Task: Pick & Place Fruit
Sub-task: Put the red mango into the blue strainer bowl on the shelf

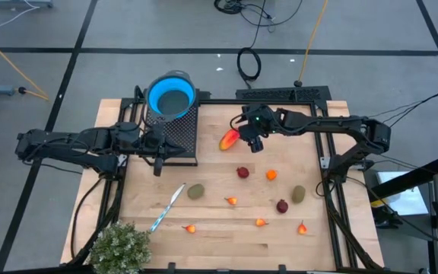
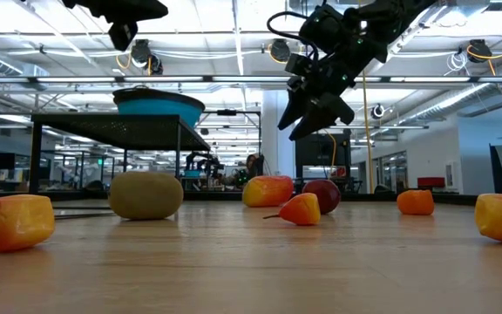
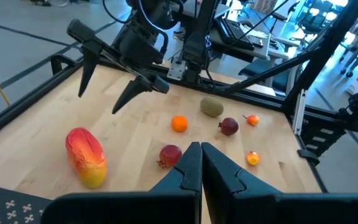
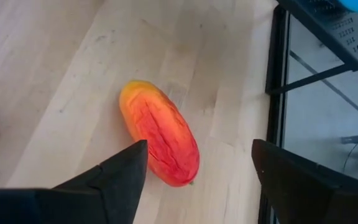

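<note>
Wide-open, empty right jaws hover above the long red-orange fruit; left jaws shut, empty.

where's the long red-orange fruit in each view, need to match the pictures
High view: long red-orange fruit lies upper middle, beside the right claw.
Low view: it sits mid-picture, below the open right claw.
Left wrist view: lower left, on the wood.
Right wrist view: centre, beyond the open fingers.
Shared landmark: the dark red ball near it.
</note>
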